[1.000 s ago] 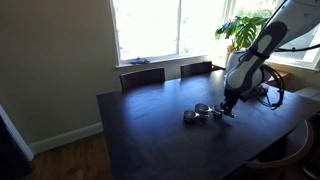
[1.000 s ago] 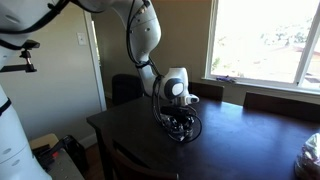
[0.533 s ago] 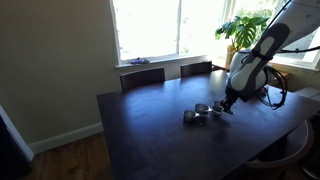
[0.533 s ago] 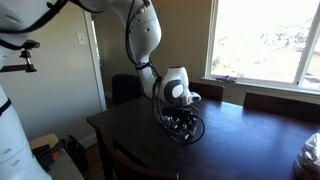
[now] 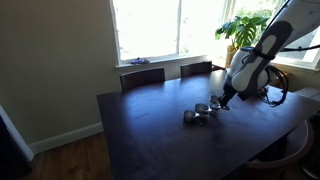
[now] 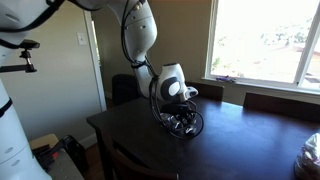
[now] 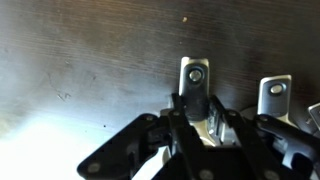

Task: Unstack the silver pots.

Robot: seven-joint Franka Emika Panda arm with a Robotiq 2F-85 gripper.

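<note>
Three silver pots (image 5: 190, 117) by hand (image 7: 197, 115); hand nearly closed, gripping pot handle (image 7: 195, 82); dark table (image 5: 140, 130), chairs (image 5: 143, 77), plant (image 5: 240, 28) around.

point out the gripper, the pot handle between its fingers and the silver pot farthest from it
gripper (image 5: 221, 104): exterior view, midway between its fingertips
pot handle (image 7: 195, 92): wrist view, flat tab below its hole
silver pot (image 5: 190, 117): exterior view, middle of its body
</note>
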